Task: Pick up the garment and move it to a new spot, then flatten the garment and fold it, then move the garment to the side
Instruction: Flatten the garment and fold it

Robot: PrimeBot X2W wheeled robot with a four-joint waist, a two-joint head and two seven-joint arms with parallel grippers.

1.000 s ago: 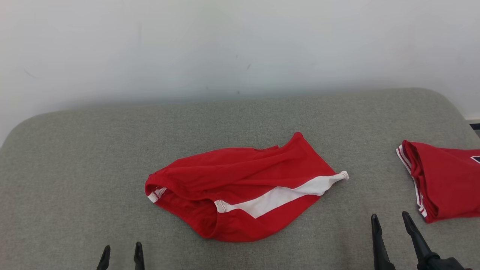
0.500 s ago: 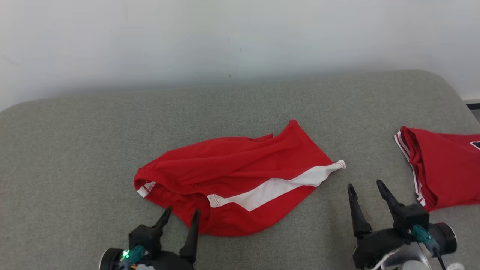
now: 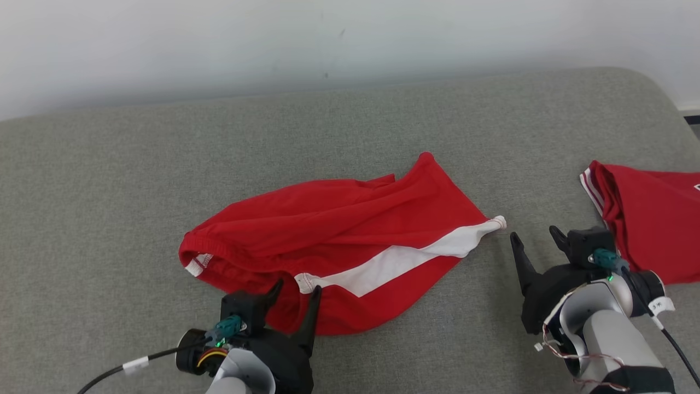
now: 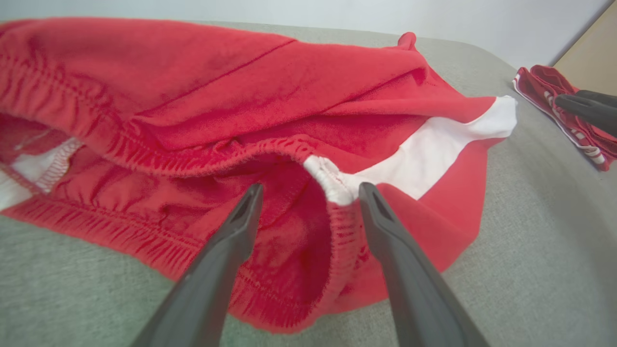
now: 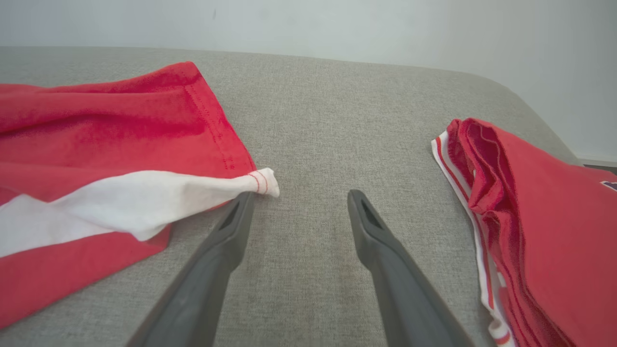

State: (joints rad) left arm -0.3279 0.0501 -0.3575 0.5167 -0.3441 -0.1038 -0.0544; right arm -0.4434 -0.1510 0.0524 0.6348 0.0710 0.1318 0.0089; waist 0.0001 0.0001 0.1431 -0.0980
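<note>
The garment (image 3: 339, 230), a crumpled pair of red shorts with a white side stripe, lies in the middle of the grey cushion (image 3: 109, 180). My left gripper (image 3: 296, 288) is open at its near edge. In the left wrist view the left gripper (image 4: 311, 188) straddles the elastic waistband (image 4: 332, 185) where the white stripe ends, one finger inside the opening. My right gripper (image 3: 534, 234) is open just right of the stripe's hem corner (image 3: 497, 222). In the right wrist view the right gripper (image 5: 300, 194) has its left finger beside that white corner (image 5: 265, 183), over bare cushion.
A second red garment (image 3: 651, 224) with striped trim lies folded at the cushion's right end, close to my right gripper, and appears as red garment (image 5: 530, 217) too. A pale wall (image 3: 350, 38) runs behind the cushion. Bare cushion stretches left and behind the shorts.
The head camera has tilted down. Both arms have reached forward: the left gripper came up to the waistband, the right gripper up to the hem corner. The shorts have not moved.
</note>
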